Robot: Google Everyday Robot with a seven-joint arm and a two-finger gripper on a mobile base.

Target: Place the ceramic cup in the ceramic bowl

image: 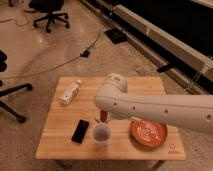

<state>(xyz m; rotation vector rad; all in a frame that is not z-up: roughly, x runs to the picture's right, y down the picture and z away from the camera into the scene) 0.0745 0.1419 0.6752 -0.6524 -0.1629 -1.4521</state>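
Wooden and pale, the tabletop [55,145] carries everything, and the ceramic cup [101,133] stands upright near its front edge, mouth up and nothing inside that can be made out. Taking that cup as the landmark: the ceramic bowl [148,133] sits on the tabletop to the picture's right of it. The bowl is orange-red with pale swirls inside, apart from the cup, and partly under the arm. Just behind the cup, nearly touching it, is a small white dish [102,116] with a red item in it, its far side hidden by the arm. Just to the picture's left of the cup lies a black phone [80,131], flat and slightly angled. Farther back and to the left of the cup, a white labelled bottle [70,92] lies on its side.

A thick white robot arm [150,107] reaches in from the picture's right and crosses above the tabletop behind the cup, ending in a rounded joint above and behind it. The gripper itself is hidden by that bulky end, somewhere over the middle of the tabletop behind the cup. Its jaws are released and grasp nothing, as the cup and every other thing rest on the wood.

Well beyond the cup, on the speckled floor, stand a black office chair [48,12] and a trailing cable [50,67].
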